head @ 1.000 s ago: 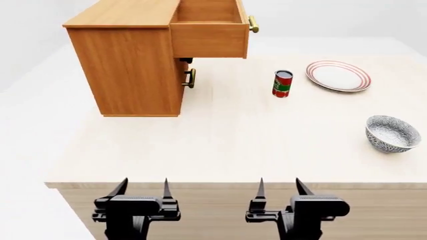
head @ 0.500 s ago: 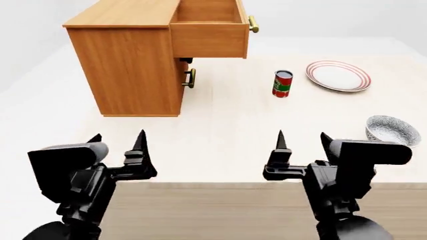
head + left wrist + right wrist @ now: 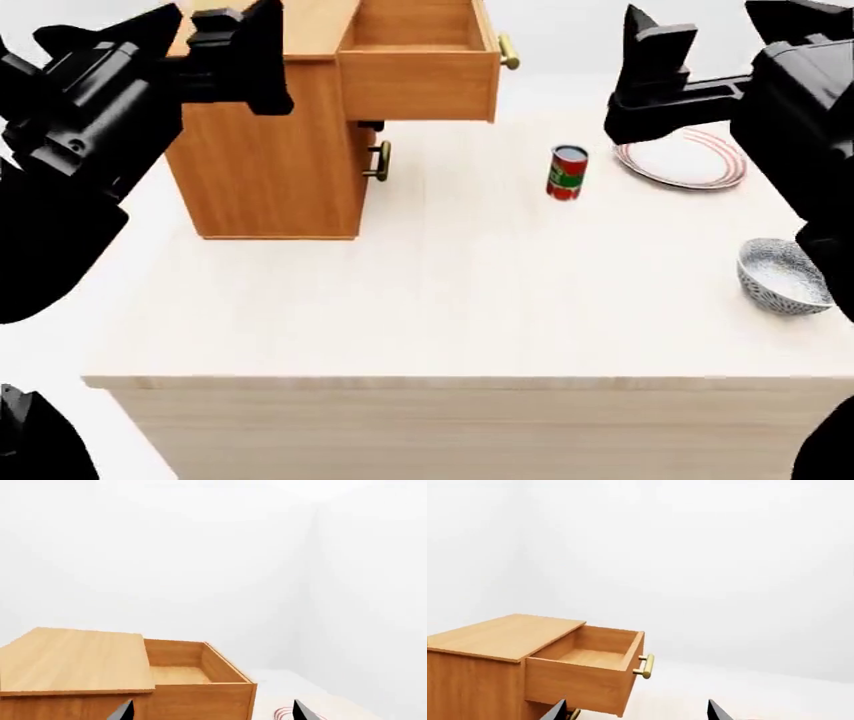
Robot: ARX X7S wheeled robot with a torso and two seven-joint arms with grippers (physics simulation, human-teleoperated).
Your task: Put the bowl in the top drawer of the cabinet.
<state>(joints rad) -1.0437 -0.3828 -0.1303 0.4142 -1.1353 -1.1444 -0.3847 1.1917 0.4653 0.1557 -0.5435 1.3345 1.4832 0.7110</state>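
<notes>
The blue-and-white speckled bowl (image 3: 785, 277) stands upright near the table's right edge, with nothing touching it. The wooden cabinet (image 3: 267, 150) is at the back left. Its top drawer (image 3: 420, 75) is pulled out and empty inside (image 3: 590, 657), with the brass handle (image 3: 645, 666) on its front. My left gripper (image 3: 211, 714) is open and held high in front of the cabinet. My right gripper (image 3: 638, 712) is also open, raised high above the table's right side and well above the bowl. In the head view both arms fill the upper corners.
A red can (image 3: 567, 172) stands mid-table, to the right of the drawer. Behind it lies a white plate with red rim rings (image 3: 694, 165), partly hidden by my right arm. The lower drawer is shut; its handle (image 3: 383, 160) sits under the open drawer.
Both arms have risen from the table's front edge to the top of the head view. The grippers stayed open. Nothing on the table has moved.
</notes>
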